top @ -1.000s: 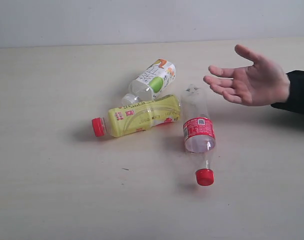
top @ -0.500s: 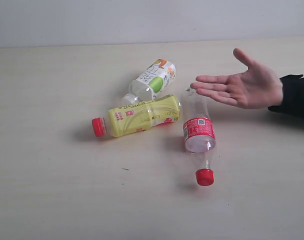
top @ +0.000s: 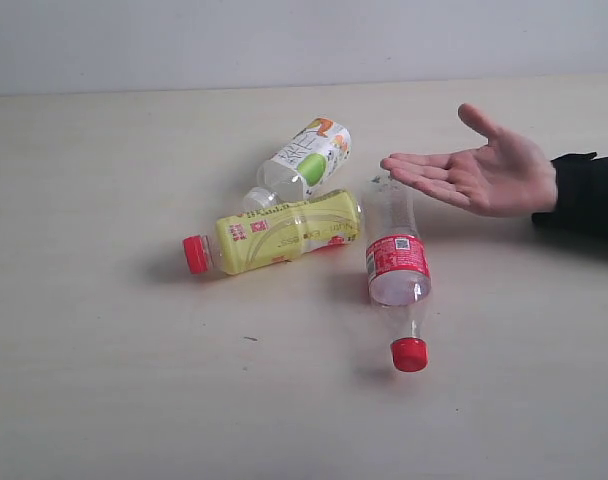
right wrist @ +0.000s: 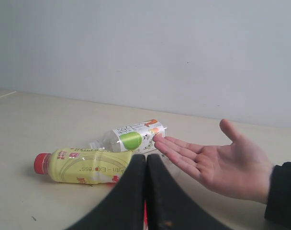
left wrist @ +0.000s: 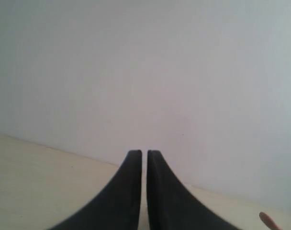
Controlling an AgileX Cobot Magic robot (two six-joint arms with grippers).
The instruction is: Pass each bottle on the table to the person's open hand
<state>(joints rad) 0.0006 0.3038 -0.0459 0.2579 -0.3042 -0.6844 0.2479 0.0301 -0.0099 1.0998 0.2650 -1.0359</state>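
Three bottles lie on their sides on the cream table [top: 104, 360]. The yellow-labelled one with a red cap [top: 274, 237] is in the middle. A green-and-white labelled one [top: 306, 158] lies behind it, and the red-labelled one with a red cap [top: 396, 270] to its right. The person's open hand [top: 484, 175] hovers palm up at the right, fingertips over the red-labelled bottle's base. Neither gripper shows in the exterior view. My left gripper [left wrist: 144, 154] is shut and empty. My right gripper [right wrist: 146, 157] is shut and empty, facing the yellow bottle [right wrist: 83, 167] and the hand [right wrist: 222, 165].
A plain pale wall [top: 304, 40] runs behind the table's far edge. The black sleeve cuff [top: 584, 195] enters from the right edge. A fingertip [left wrist: 267, 220] shows at the corner of the left wrist view.
The person's hand has shifted left and flattened, palm up, its fingertips now over the red-labelled bottle's base. The bottles have not moved.
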